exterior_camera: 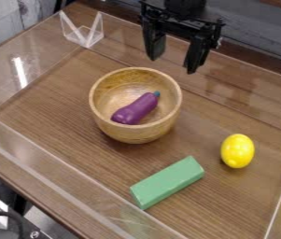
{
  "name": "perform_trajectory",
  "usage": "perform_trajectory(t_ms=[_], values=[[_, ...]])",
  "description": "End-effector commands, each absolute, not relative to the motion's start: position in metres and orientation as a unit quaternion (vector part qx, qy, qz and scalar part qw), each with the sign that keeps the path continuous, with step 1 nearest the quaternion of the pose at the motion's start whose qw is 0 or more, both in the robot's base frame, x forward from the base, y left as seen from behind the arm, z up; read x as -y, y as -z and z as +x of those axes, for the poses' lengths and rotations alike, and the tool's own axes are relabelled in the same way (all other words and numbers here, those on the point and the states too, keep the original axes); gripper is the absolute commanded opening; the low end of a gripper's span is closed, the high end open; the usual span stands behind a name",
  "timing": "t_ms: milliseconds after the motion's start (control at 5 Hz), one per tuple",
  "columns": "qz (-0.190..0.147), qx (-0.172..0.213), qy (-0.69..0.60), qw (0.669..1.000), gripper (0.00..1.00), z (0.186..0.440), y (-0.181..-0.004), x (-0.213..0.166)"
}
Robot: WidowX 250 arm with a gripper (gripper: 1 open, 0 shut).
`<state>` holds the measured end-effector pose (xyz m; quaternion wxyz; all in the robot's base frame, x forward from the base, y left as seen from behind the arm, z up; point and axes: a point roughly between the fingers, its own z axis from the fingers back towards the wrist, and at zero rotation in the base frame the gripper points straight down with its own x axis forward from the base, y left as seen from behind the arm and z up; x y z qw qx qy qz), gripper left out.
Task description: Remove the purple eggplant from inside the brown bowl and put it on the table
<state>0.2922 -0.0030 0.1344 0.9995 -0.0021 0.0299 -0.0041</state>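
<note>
Right, nearest me on the table (68, 140) I have the green block (168, 181) and, off to its right, the yellow lemon (237, 150); neither matters for this job. Behind them sits the brown bowl (135, 105), and the purple eggplant (136, 108) lies inside it on the bottom, its long axis running diagonally from lower left up to upper right. Farther back, my gripper (179, 51) hangs above the bowl's far right rim, pointing down, fingers spread wide with nothing between them. So the eggplant lies down and to the left of the tool, toward me. I judge I need to bring the gripper that way and turn the fingers across the diagonal before descending.
</note>
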Motion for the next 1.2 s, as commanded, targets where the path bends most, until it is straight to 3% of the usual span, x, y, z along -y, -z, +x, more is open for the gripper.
perform_trajectory(t_ms=[0,400,1000], values=[[-0.001,-0.041,0.004,0.999,1.0,0.289,-0.126,0.0],[0.006,-0.051,0.005,0.999,1.0,0.265,-0.105,-0.016],[0.005,-0.044,0.005,0.999,1.0,0.268,-0.081,-0.031]])
